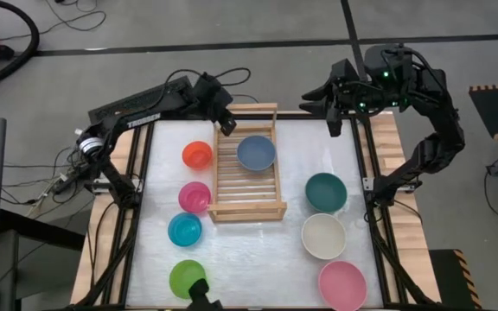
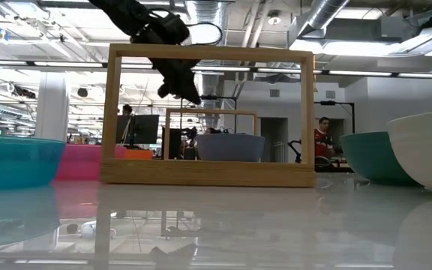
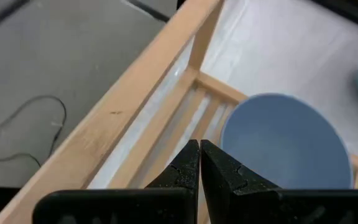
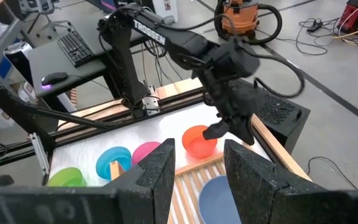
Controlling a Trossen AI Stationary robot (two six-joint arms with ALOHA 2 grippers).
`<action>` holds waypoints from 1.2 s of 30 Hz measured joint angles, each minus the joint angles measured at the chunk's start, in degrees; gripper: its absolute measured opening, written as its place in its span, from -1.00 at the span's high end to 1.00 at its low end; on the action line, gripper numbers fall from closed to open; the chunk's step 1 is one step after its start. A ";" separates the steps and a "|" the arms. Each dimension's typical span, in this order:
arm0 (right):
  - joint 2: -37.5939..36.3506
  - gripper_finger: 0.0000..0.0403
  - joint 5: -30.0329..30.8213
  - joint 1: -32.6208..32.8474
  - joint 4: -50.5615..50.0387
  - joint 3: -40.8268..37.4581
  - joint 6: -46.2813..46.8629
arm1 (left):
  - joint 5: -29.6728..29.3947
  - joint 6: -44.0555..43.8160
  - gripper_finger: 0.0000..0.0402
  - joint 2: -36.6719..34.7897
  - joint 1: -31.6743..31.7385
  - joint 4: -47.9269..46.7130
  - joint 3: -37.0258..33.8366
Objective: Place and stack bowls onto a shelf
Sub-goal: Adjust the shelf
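The left tool (image 1: 228, 126), closed and empty, hovers over the shelf's (image 1: 246, 210) far corner beside the grey-blue bowl (image 1: 256, 153); the right tool (image 1: 331, 121), open, probably empty, waits beyond the table (image 1: 266, 250).

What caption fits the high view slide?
One grey-blue bowl sits on the shelf; seven bowls wait around it.

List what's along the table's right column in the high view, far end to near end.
Right claw hanging open past the far edge → dark teal bowl → cream-white bowl → light pink bowl.
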 joint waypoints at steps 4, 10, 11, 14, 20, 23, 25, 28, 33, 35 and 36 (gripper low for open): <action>0.00 0.19 0.00 0.00 0.02 0.00 -0.02 | 0.06 1.11 1.00 2.88 -0.17 -1.46 2.51; 0.00 0.19 0.00 0.24 0.00 0.00 -0.04 | -3.88 2.87 1.00 4.11 -0.12 -0.22 3.48; 0.00 0.19 0.01 0.42 0.00 0.00 -0.08 | -4.75 3.51 1.00 4.24 -0.12 -0.25 3.46; -0.02 0.19 -0.02 0.57 -0.10 -0.62 -0.15 | -6.12 4.50 1.00 4.48 -0.13 -0.15 3.46; -0.02 0.19 0.00 0.52 -0.61 -0.70 -0.15 | -7.89 4.57 1.00 4.91 -0.15 1.55 3.46; -0.02 0.19 0.00 0.55 -0.63 -0.70 -0.15 | -7.92 4.57 1.00 4.93 -0.15 3.33 3.44; 0.00 0.19 0.00 0.55 -0.63 -0.70 -0.15 | -7.92 4.57 1.00 4.91 -0.15 3.82 3.44; -0.02 0.19 0.00 0.53 -0.66 -0.70 -0.15 | -8.78 5.17 1.00 4.91 -0.06 4.36 3.43; -0.01 0.19 0.00 0.54 -0.68 -0.70 -0.13 | -11.96 7.92 1.00 4.91 0.02 4.44 3.43; -0.01 0.19 0.00 0.55 -0.68 -0.70 -0.13 | -13.02 8.98 1.00 4.91 0.05 4.46 3.43; -0.02 0.19 0.00 0.55 -0.68 -0.70 -0.13 | -13.54 9.61 1.00 4.91 0.05 4.46 3.43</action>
